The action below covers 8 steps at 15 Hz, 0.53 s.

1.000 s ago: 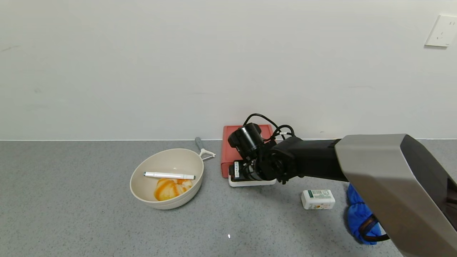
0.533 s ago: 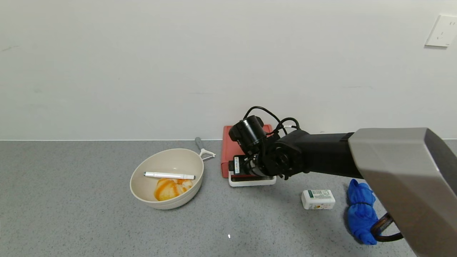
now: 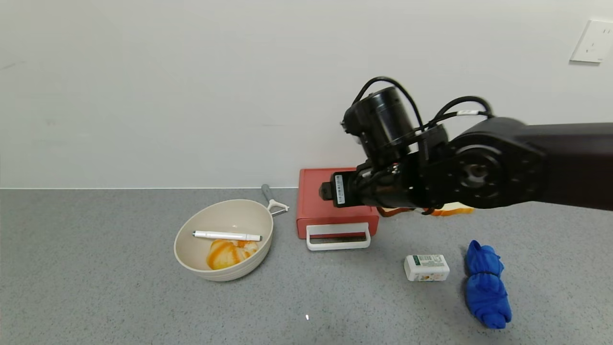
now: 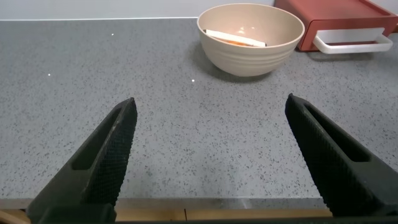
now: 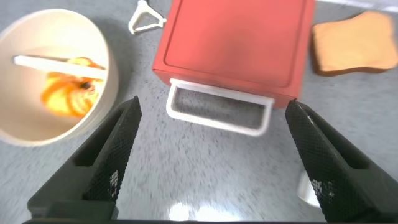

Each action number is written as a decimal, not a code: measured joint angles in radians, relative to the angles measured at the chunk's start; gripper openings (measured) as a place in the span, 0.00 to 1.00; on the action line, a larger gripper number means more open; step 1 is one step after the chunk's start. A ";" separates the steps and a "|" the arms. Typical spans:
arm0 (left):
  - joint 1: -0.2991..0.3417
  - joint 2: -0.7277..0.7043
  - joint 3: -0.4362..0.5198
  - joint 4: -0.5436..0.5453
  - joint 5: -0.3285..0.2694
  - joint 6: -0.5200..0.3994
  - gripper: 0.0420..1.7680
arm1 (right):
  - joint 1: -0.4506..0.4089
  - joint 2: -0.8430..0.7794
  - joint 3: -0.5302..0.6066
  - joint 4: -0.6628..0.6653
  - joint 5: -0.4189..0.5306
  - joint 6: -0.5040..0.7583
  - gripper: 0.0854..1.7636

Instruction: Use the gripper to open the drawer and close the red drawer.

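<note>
With the drawer (image 3: 335,208) looking shut at frame centre on the counter (image 3: 96,268), w/ white handle (image 3: 338,237) facing you, bring the right end effector (image 5: 211,162), fingers spread & empty, up and away to the right, leaving the drawer shut.

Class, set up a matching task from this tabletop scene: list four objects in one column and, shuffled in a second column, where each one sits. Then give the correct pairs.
Column 1:
1. white pen
2. peeler
3. blue cloth
4. slice of bread

Column 2:
A. on the table beside the small white box
B. lying in the bowl
C. beside the red drawer, on the side away from the bowl
D. behind the bowl, near the wall

Pairs: 1-B, 2-D, 3-A, 4-C
</note>
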 joint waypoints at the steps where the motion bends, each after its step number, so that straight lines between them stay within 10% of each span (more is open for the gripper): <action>1: 0.000 0.000 0.000 0.000 0.000 0.000 0.97 | 0.005 -0.071 0.050 -0.001 0.000 -0.009 0.97; 8: 0.000 0.000 0.000 0.000 0.000 0.000 0.97 | -0.010 -0.615 0.456 -0.013 0.000 -0.109 0.97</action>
